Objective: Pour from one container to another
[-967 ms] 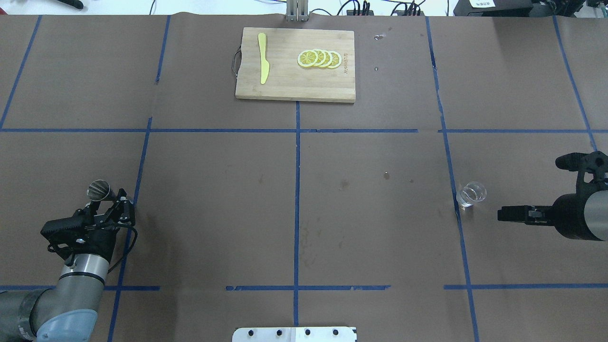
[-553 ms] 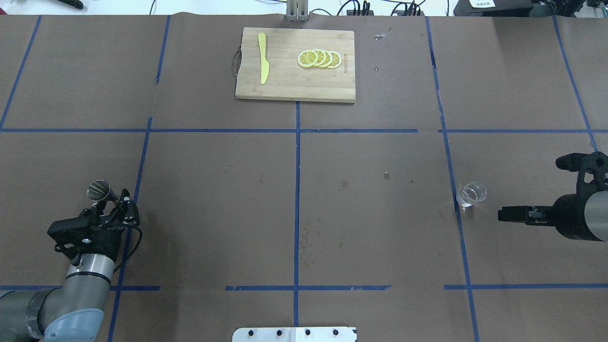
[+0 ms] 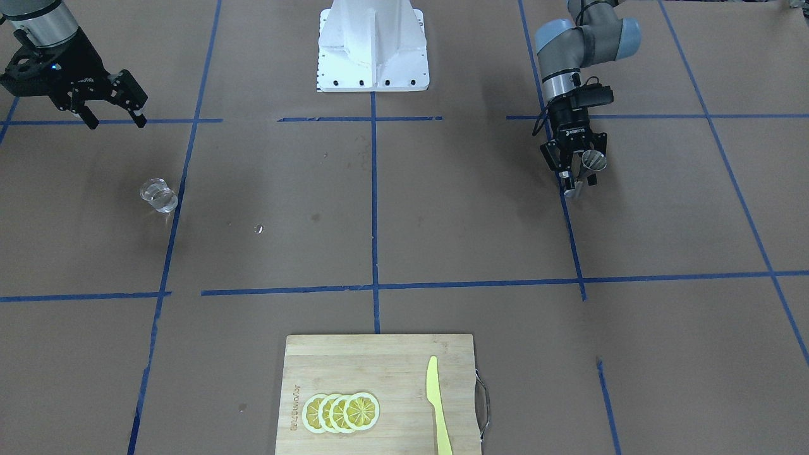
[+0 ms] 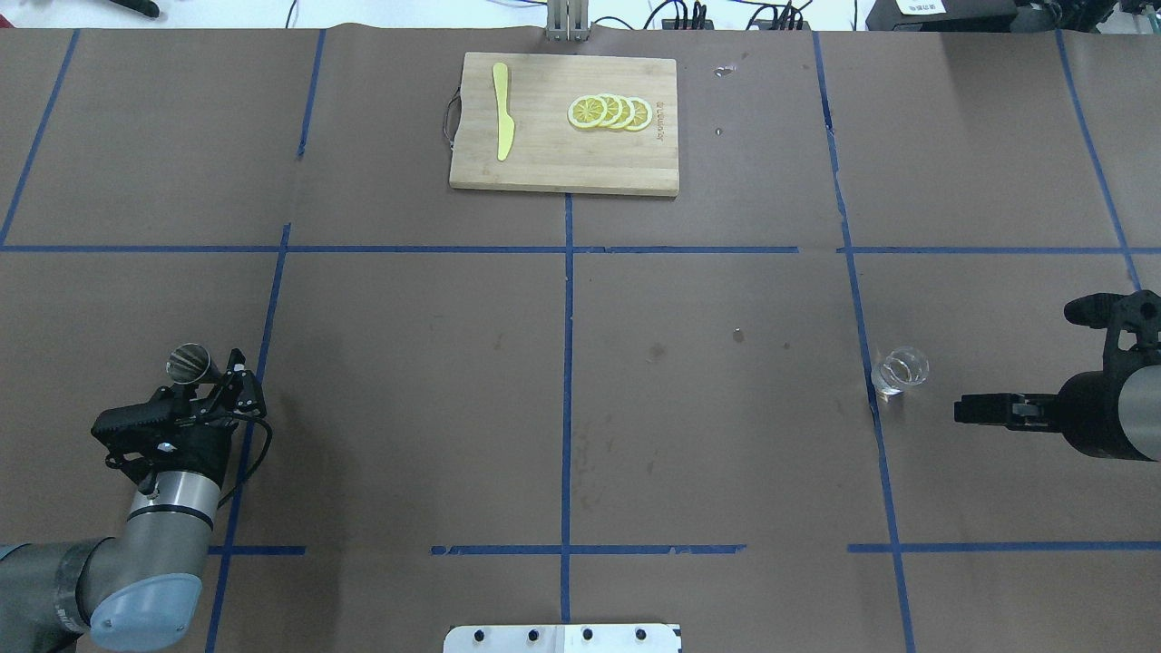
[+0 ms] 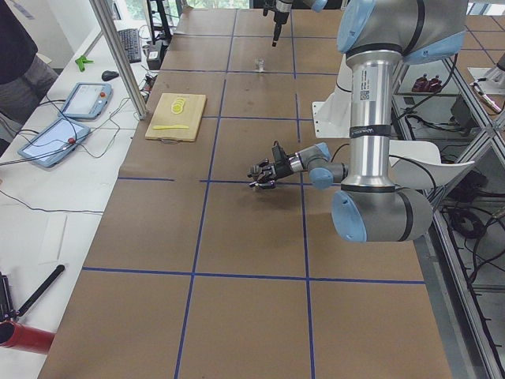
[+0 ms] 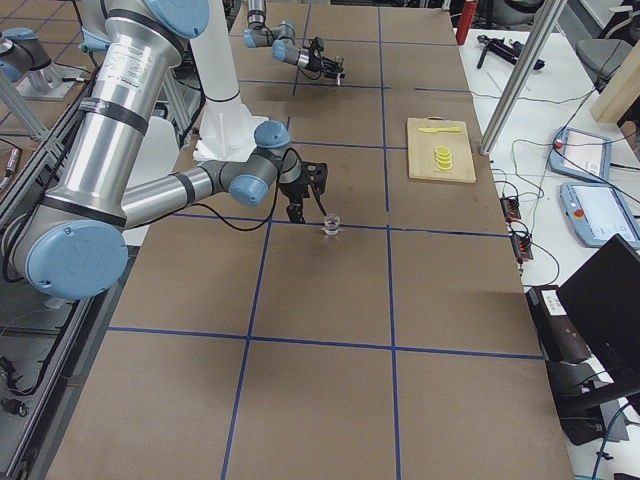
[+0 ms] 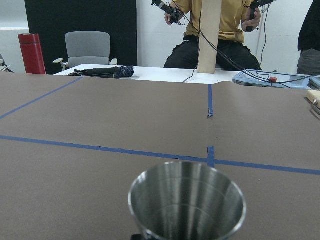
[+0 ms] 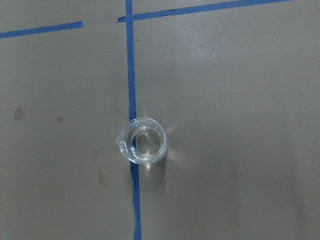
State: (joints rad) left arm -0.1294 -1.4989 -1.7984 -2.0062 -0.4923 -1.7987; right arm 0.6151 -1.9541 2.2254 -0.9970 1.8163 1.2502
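Metal cup (image 4: 188, 362): upright, between left gripper's closing jaws, far left. Glass beaker (image 4: 900, 368): on table, far right, just beside right gripper (image 3: 107, 104), jaws spread wide, empty.

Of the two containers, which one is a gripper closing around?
The metal cup, with the left gripper still closing around it; the clear glass beaker stands free on the table.

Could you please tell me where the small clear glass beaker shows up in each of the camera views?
Front-facing: glass beaker, left side, beside a blue tape line.
Overhead: right side, just right of that line.
Exterior left: tiny, top centre.
Exterior right: centre, below the near arm's gripper.
Left wrist: not in view.
Right wrist: centre, on the tape.
Shared landmark: the blue tape line.
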